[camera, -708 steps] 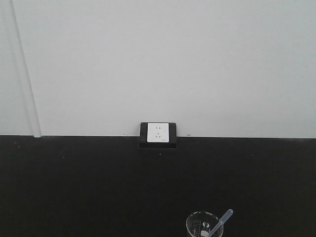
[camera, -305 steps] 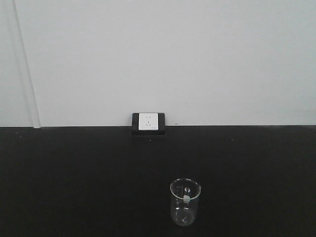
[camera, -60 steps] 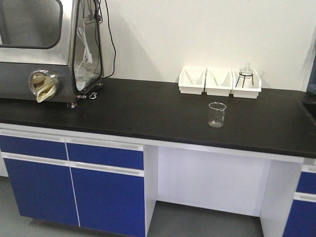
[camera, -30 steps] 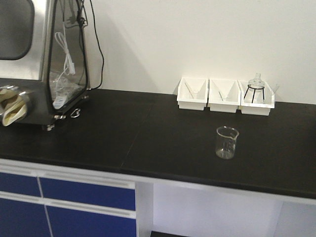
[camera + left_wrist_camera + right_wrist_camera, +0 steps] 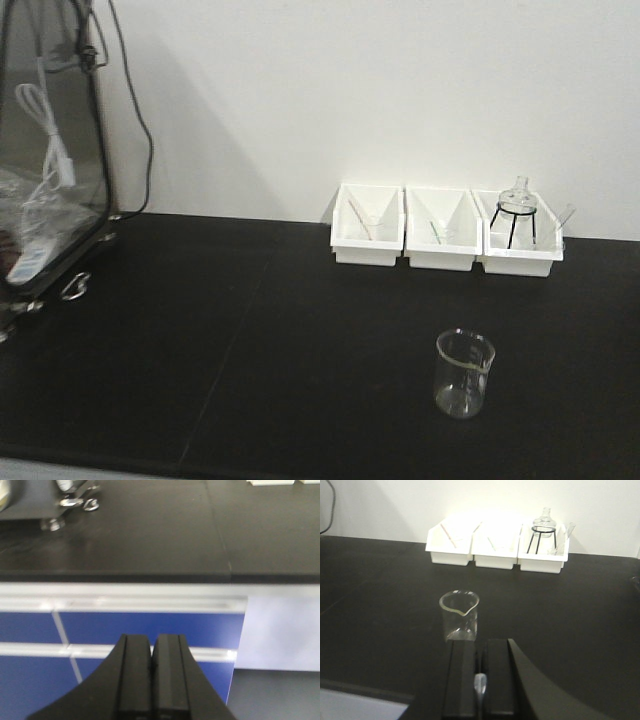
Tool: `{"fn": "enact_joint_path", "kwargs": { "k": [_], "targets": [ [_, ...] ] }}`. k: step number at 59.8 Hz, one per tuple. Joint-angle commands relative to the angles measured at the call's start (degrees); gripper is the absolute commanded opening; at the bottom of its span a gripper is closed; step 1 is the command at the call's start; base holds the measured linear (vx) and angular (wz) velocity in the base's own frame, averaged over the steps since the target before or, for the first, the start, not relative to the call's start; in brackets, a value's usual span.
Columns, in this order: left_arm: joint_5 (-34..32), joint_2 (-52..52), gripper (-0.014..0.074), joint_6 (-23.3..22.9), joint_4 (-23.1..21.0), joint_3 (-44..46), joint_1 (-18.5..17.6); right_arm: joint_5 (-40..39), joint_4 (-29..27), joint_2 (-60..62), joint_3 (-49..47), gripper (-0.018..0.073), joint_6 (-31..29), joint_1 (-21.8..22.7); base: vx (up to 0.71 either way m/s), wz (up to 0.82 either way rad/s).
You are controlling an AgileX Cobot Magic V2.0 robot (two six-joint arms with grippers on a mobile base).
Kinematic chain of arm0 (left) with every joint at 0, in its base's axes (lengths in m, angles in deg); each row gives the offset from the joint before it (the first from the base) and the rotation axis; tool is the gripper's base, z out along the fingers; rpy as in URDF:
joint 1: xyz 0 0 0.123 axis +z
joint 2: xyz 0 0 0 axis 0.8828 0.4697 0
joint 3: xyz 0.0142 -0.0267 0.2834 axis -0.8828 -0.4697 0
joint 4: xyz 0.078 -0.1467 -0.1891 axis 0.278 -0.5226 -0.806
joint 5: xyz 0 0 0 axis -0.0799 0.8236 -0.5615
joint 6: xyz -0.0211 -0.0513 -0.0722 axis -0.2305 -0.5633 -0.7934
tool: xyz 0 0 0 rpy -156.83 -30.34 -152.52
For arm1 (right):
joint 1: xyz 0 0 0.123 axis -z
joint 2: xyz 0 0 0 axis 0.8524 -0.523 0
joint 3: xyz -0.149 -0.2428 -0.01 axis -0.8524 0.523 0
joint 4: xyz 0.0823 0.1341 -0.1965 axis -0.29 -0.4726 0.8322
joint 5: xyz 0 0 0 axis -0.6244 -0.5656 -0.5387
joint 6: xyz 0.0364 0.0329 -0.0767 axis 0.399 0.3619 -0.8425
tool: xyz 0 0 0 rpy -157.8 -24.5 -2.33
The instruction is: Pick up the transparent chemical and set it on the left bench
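The transparent chemical [image 5: 480, 686], a slim clear bluish pipette, shows only as its bulb pinched between the black fingers of my right gripper [image 5: 481, 645], which is shut on it. The right gripper hovers in front of the left bench [image 5: 380, 590] just short of an empty glass beaker [image 5: 460, 616]. From the front the same beaker [image 5: 465, 373] stands on the left bench [image 5: 250, 330]. My left gripper [image 5: 151, 641] is shut with nothing in it, hanging in front of the bench edge over the blue cabinet fronts [image 5: 145, 627].
Three white bins [image 5: 445, 240] line the white wall; the right one holds a round flask on a black tripod [image 5: 516, 212]. A steel and glass chamber [image 5: 45, 150] with cables stands at the left end of the bench. Its metal feet [image 5: 75, 502] show in the left wrist view.
The view has swung from the socket bench to this bench and closed in. The beaker and bins now sit nearer and lower in the front view; the chamber has slid left.
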Motion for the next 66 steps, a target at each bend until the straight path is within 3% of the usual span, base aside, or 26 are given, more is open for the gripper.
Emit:
{"fn": "enact_joint_path", "kwargs": {
  "k": [1,36,66],
  "targets": [
    [-4.5,-1.1,-0.0004,-0.4,0.0,-0.9,-0.1,-3.7,1.1,-0.2,-1.7,-0.0003,-0.3,-0.1,0.43,-0.21],
    [-4.5,-1.1,-0.0004,-0.4,0.0,-0.9,-0.1,-3.7,1.1,-0.2,-1.7,-0.0003,-0.3,-0.1,0.34,-0.21],
    [-4.5,-1.1,-0.0004,-0.4,0.0,-0.9,-0.1,-3.7,1.1,-0.2,-1.7,-0.0003,-0.3,-0.1,0.12,-0.09]
  ]
}}
